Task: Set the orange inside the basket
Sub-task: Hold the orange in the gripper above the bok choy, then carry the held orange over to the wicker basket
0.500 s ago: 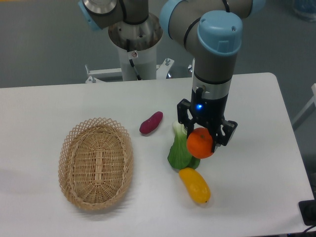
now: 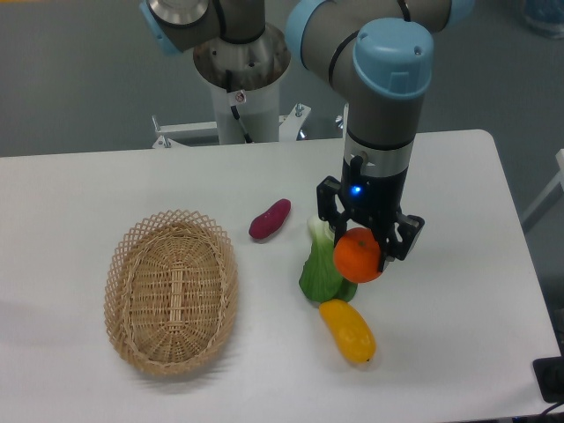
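Meanwhile nothing has shifted: our fingers [image 2: 365, 240] still clamp the orange [image 2: 357, 255] above the counter [image 2: 458, 264], beside the greens [image 2: 322, 264], well apart from the basket [image 2: 172, 291], so carrying remains.

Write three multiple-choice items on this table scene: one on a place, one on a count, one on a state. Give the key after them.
1. Where is the orange?
A. in the basket
B. between the gripper's fingers
C. beside the purple sweet potato

2. How many things lie in the basket?
A. none
B. one
C. two

3. What is the state of the gripper?
A. open over the basket
B. shut on nothing
C. shut on the orange

Key: 1 B, the orange sits at the fingertips, right of the green vegetable. 2 A, only the woven bottom shows. 3 C, the fingers flank the orange, above the yellow fruit; the sweet potato lies apart.
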{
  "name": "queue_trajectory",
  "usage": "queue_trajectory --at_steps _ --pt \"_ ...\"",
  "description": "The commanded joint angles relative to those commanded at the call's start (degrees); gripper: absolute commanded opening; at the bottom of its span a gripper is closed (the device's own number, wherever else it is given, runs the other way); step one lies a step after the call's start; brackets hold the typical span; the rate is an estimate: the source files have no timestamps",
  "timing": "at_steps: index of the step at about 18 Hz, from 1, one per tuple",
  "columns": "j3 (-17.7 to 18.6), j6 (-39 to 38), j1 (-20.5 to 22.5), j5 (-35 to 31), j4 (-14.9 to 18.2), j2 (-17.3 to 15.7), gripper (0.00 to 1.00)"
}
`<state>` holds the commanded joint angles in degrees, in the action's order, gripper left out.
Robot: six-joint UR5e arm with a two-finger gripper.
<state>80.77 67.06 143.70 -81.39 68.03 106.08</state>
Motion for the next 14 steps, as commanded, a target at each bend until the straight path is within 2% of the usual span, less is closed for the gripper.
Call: queue_trajectory --at_steps 8,14 --pt "0.8 -1.2 -0.7 -0.2 0.1 -0.2 0.69" --pt "3.2 -14.0 -7.8 -0.8 -1.1 -0.8 0.69"
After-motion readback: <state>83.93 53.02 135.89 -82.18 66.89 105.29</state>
